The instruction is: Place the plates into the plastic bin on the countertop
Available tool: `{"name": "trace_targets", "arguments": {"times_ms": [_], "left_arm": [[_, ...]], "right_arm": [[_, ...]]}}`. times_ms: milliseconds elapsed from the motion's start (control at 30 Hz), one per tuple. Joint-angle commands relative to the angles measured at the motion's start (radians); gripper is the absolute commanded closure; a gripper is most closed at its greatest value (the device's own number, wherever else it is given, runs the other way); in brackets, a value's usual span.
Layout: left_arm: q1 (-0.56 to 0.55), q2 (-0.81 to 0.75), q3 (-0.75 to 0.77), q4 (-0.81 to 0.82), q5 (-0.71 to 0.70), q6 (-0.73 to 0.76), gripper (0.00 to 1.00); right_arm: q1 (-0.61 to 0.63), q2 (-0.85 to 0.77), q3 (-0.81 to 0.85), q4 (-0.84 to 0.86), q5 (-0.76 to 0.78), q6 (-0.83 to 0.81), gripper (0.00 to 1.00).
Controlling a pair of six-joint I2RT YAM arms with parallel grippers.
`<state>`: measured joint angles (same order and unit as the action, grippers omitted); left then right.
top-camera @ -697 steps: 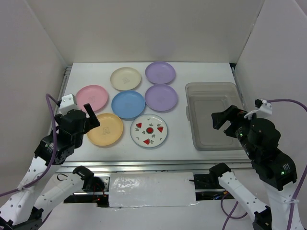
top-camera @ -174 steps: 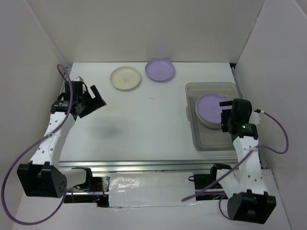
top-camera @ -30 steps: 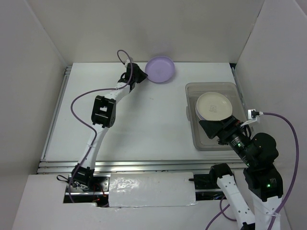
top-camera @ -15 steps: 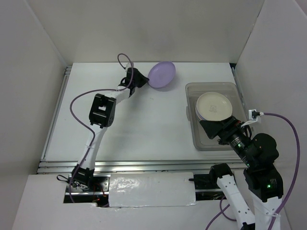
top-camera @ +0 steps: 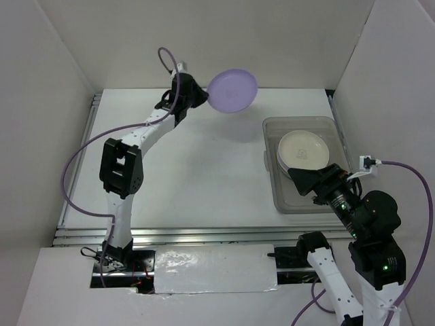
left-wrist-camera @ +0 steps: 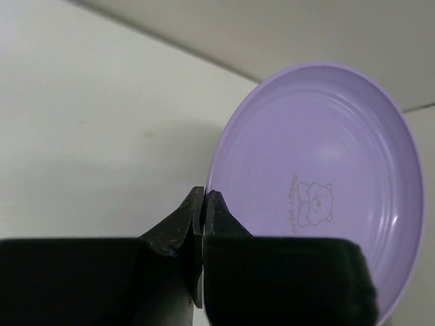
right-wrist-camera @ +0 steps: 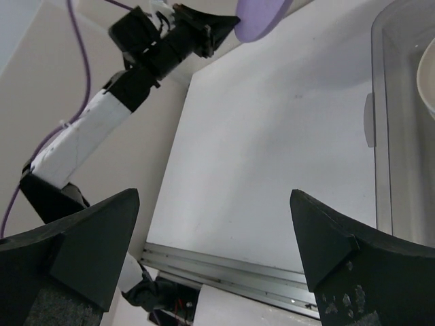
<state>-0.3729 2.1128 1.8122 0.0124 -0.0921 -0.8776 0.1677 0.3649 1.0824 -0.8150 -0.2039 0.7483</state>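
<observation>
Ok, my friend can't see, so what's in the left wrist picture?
The left gripper, black, pinches the rim of a lilac plate with a little bear printed on it. The white countertop lies behind them.

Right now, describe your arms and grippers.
Both arms have white links and black joints: left arm, right arm. A purple cable trails from each. Left gripper and right gripper are black, with wedge-shaped fingers. Green lights dot the right arm.

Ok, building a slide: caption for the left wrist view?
Left pincer shut on the rim of a lilac plate, held above the white countertop.
</observation>
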Motion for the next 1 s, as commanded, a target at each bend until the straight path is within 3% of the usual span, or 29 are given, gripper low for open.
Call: {"name": "trace_targets", "arguments": {"times_ms": [0, 133, 367, 633, 767, 800, 833, 867, 900, 933, 967], "left_arm": [[-0.148, -0.033, 0.200, -0.161, -0.043, 0.135, 1.00], [-0.289, 0.084, 0.372, -0.308, -0.069, 0.166, 1.00], [-0.415, 0.116, 0.340, -0.146, -0.046, 0.160, 1.00], [-0.514, 0.248, 0.508, -0.178, -0.078, 0.161, 1.00], [-0.509, 0.301, 0.519, -0.135, -0.015, 0.112, 0.99], [-0.509, 0.311, 0.533, -0.152, -0.012, 0.103, 0.80], [-0.509, 0.317, 0.555, -0.161, -0.012, 0.095, 0.67], [-0.511, 0.309, 0.553, -0.169, -0.021, 0.089, 0.46], [-0.514, 0.300, 0.544, -0.172, -0.027, 0.088, 0.36], [-0.517, 0.285, 0.511, -0.173, -0.050, 0.091, 0.08], [-0.518, 0.242, 0.489, -0.173, -0.063, 0.092, 0.01]], "right_arm": [[0.003, 0.020, 0.069, -0.021, 0.089, -0.007, 0.00], [0.004, 0.023, 0.206, -0.070, 0.176, -0.017, 0.00], [0.004, 0.016, 0.356, -0.176, 0.216, -0.027, 0.00], [0.004, 0.002, 0.450, -0.256, 0.224, -0.035, 0.00], [0.009, 0.000, 0.455, -0.265, 0.213, -0.038, 0.00], [0.010, -0.004, 0.450, -0.260, 0.213, -0.037, 0.00], [0.012, -0.007, 0.448, -0.259, 0.212, -0.036, 0.00], [0.012, -0.006, 0.447, -0.254, 0.210, -0.035, 0.00], [0.013, -0.004, 0.447, -0.254, 0.209, -0.036, 0.00], [0.016, -0.001, 0.448, -0.257, 0.209, -0.038, 0.00], [0.018, 0.011, 0.450, -0.259, 0.209, -0.041, 0.00]]}}
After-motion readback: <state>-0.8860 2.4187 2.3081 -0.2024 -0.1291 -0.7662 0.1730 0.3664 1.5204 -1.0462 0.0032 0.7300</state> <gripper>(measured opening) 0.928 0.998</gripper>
